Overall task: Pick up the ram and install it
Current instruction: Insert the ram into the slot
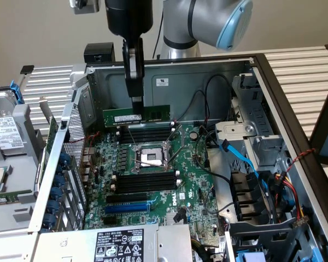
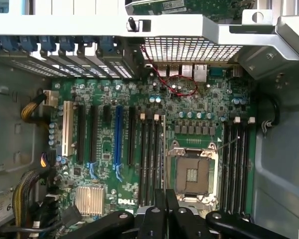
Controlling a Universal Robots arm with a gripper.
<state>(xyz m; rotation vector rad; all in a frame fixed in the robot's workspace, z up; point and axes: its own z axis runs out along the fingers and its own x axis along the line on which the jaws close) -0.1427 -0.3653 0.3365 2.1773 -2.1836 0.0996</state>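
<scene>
In the exterior view the ram (image 1: 156,114), a long green stick with a white label, hangs level just above the far black memory slots (image 1: 147,134) of the motherboard (image 1: 191,180). My gripper (image 1: 136,106) comes straight down from above and is shut on the ram's upper edge, at about its middle. The wrist view looks down past the shut fingers (image 2: 157,216) onto the board, with black memory slots (image 2: 149,154) on one side of the CPU socket (image 2: 192,174) and more slots (image 2: 236,159) on the other. I cannot make out the ram in that view.
The open computer case has a metal back wall (image 1: 169,76) just behind the ram. The CPU socket (image 1: 150,158) sits between the two slot banks, with a blue slot (image 1: 126,207) nearer. Black and blue cables (image 1: 240,158) and a drive cage (image 1: 251,136) crowd the exterior view's right.
</scene>
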